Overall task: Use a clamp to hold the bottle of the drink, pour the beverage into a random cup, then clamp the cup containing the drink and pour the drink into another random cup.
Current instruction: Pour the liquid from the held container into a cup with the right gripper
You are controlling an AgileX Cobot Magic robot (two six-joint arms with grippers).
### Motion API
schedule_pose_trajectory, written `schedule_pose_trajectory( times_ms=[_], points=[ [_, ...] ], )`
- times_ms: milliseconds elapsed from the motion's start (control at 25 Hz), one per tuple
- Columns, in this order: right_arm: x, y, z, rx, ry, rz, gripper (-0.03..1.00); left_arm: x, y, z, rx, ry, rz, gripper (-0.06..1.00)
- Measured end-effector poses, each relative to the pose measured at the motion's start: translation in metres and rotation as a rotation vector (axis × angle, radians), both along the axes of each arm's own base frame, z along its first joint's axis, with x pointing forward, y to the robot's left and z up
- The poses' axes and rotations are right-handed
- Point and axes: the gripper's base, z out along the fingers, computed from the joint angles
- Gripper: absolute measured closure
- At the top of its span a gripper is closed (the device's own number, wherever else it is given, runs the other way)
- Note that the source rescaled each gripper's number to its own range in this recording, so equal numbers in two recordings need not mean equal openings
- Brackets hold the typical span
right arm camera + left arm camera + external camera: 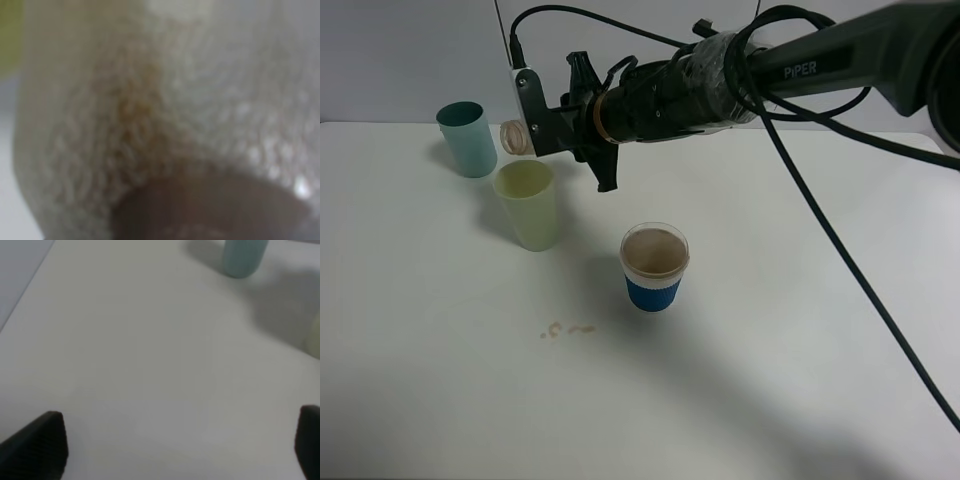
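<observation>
Seen from high up, the right claw (533,125) clamps the bottle (513,137), tipped level above the yellow-green tumbler (528,204) at far left; the left wrist shows the left claw (180,447) agape over the bench (125,340); the right wrist shows the bottle's thin, probably squashy wall, best held mid-body.
</observation>
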Motion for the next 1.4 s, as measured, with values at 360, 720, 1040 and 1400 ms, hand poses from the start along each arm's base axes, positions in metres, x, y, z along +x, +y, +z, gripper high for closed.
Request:
schedule_pose_trajectory(
  times_ms=[360,720,1040,1400],
  points=[
    [-0.0012,0.0012,0.0000,-0.040,-0.030,0.021,0.97,0.0000,0.0000,0.0000,0.000,0.000,0.000,0.19],
    [-0.0048,0.0053,0.0000,-0.078,-0.060,0.045,0.97,0.0000,0.0000,0.0000,0.000,0.000,0.000,0.19],
    [-0.0028,0.0064,0.0044,-0.098,-0.092,0.042,0.97,0.0000,0.0000,0.0000,0.000,0.000,0.000,0.19],
    [-0.0015,0.0073,0.0074,-0.118,-0.123,0.061,0.97,0.0000,0.0000,0.0000,0.000,0.000,0.000,0.19]
  ],
)
